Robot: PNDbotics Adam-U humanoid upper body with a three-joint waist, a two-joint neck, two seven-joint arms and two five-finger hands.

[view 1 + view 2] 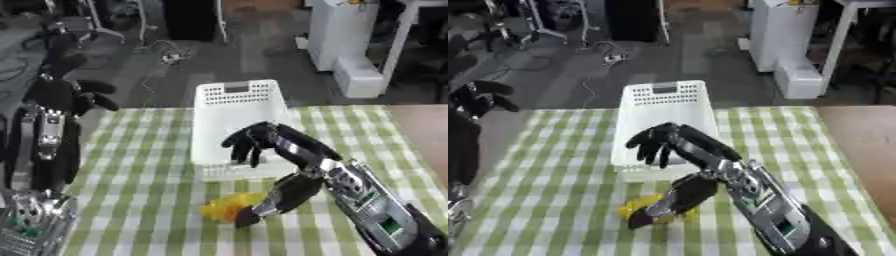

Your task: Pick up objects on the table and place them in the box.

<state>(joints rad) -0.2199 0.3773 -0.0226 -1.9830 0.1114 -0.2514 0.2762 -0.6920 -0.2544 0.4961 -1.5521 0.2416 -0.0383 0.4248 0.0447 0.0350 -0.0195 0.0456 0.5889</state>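
Judging progress: nothing shows inside the white box [234,107]; the yellow object [229,206] lies on the checked table [140,170], just at the box's 6 o'clock.
Right hand [262,145]: fingers spread above the box's near rim, thumb well above the object, not closed on it.
Left hand [63,95]: raised at 9 o'clock, open, empty.
Count: one box, one object.
Left to do: grasp, lift, drop in.

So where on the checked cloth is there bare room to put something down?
The green-and-white checked tablecloth is bare between the raised black left hand and the white plastic slotted basket. Another bare strip lies right of the basket toward the brown table edge. It is crowded in front of the basket, where the black right hand hangs over the yellow object.
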